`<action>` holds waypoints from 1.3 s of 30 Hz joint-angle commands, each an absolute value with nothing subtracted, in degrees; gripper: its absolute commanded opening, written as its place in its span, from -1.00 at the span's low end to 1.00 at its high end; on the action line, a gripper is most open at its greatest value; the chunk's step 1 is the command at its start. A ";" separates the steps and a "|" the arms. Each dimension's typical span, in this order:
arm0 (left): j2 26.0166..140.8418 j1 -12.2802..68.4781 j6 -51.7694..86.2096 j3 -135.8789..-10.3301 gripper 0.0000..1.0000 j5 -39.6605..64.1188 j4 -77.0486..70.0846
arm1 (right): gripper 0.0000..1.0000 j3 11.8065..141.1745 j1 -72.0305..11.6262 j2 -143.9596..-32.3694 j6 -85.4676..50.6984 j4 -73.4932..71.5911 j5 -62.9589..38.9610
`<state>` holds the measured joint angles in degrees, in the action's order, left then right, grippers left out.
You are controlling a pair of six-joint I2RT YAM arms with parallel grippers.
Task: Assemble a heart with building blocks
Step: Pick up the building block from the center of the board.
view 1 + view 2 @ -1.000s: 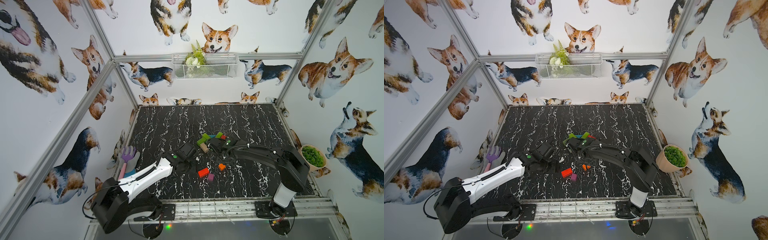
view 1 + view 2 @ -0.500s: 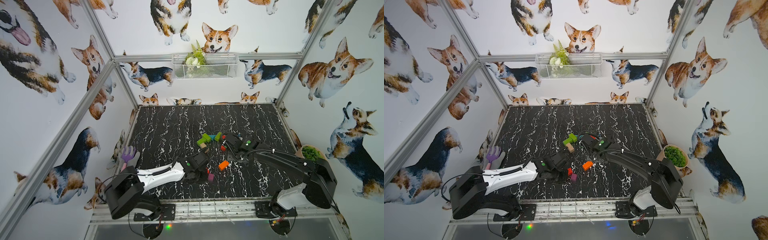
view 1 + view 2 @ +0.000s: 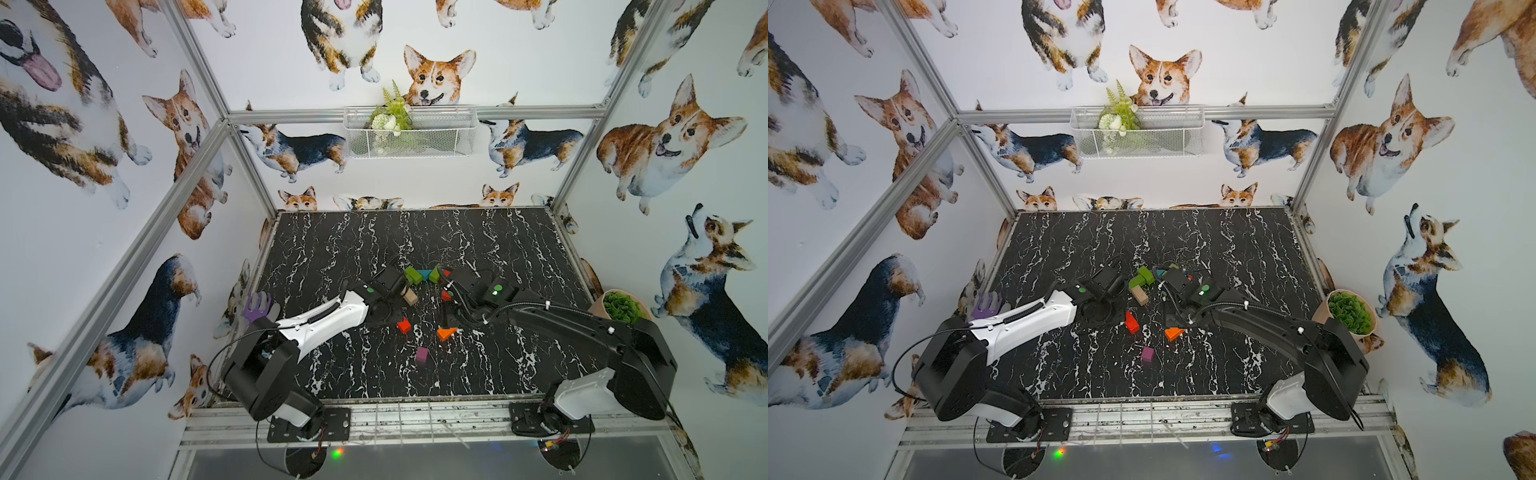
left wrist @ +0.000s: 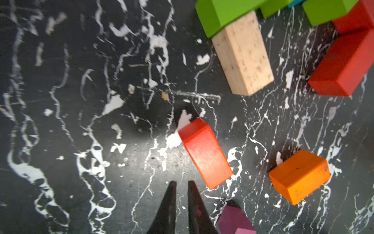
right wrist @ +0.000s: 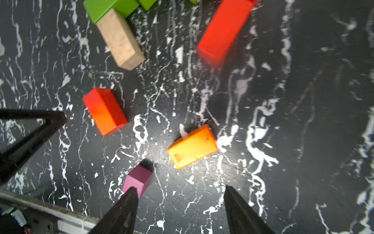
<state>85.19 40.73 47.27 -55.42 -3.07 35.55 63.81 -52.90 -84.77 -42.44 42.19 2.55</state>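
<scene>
Progress check: heart (image 3: 1144, 277) roughly two-thirds laid, on the black marble-patterned tabletop (image 3: 332, 249).

Placed:
- three green wooden bricks (image 4: 222, 14) and a small teal triangle (image 3: 424, 273) form the two lobes, packed touching.
- pale beige wooden brick (image 4: 242, 54) butts against the end green brick and slants down one side.
- two red wooden bricks (image 4: 344, 66) run down the opposite side and appear to meet end to end.

Not yet placed:
- loose red brick (image 4: 205, 154) lies below the beige one with a clear gap between them.
- orange wooden brick (image 4: 299, 176) lies skewed, apart from the red side above it.
- purple wooden cube (image 5: 138, 179) sits nearest the robot bases, touching nothing.

Left gripper (image 4: 181, 183): clenched almost to contact with nothing between the jaws, just beside the loose red brick's near end.
Right gripper (image 5: 180, 187): spread wide and empty, with the purple cube just beside one finger and the orange brick ahead.

Judgement: three placements remain, namely both lower flanks and the tip. The lobes look settled.
</scene>
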 commanded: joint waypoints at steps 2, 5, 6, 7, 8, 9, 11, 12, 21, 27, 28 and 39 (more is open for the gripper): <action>77.33 38.82 46.23 -52.25 -0.56 -7.44 41.72 | 0.42 72.62 -57.24 -94.85 -33.71 43.12 -1.18; 70.38 34.33 46.58 -47.30 -0.34 -7.01 44.12 | 0.40 77.94 -58.87 -101.82 -33.05 44.22 0.73; 67.64 32.13 46.67 -45.00 -0.28 -5.91 44.54 | 0.39 80.35 -59.29 -104.74 -32.88 44.63 1.34; 65.56 30.50 46.69 -43.50 -0.25 -5.01 44.72 | 0.39 81.87 -59.48 -106.53 -32.62 44.80 1.60; 63.53 29.07 46.67 -42.13 -0.21 -4.17 44.88 | 0.38 83.52 -59.63 -108.58 -32.52 45.07 2.30; 61.34 27.69 46.60 -40.70 -0.18 -3.34 44.99 | 0.36 85.08 -59.63 -110.27 -32.32 45.57 2.71; 58.18 25.96 46.42 -38.95 -0.14 -2.37 45.30 | 0.32 88.18 -59.81 -113.71 -31.76 47.05 3.07; 56.82 25.19 46.20 -38.14 -0.12 -1.58 45.44 | 0.30 89.38 -60.00 -114.95 -31.37 47.58 3.07; 57.20 22.25 44.03 -36.23 -0.14 1.73 44.54 | 0.12 95.62 -61.70 -123.16 -28.73 50.51 5.32; 60.64 22.15 43.33 -34.83 -0.17 3.29 41.08 | -0.45 95.61 -61.70 -123.83 -27.52 51.59 8.12; 61.18 22.15 43.34 -34.81 -0.18 3.38 40.73 | -0.52 94.88 -61.65 -123.14 -27.22 51.50 8.47; 62.97 22.15 43.86 -35.11 -0.21 4.55 37.23 | -0.72 76.66 -56.43 -109.32 -20.23 43.77 4.05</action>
<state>62.70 22.15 43.66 -34.92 4.14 38.41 77.97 -56.69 -110.54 -23.33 47.05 6.76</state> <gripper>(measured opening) 0.393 0.302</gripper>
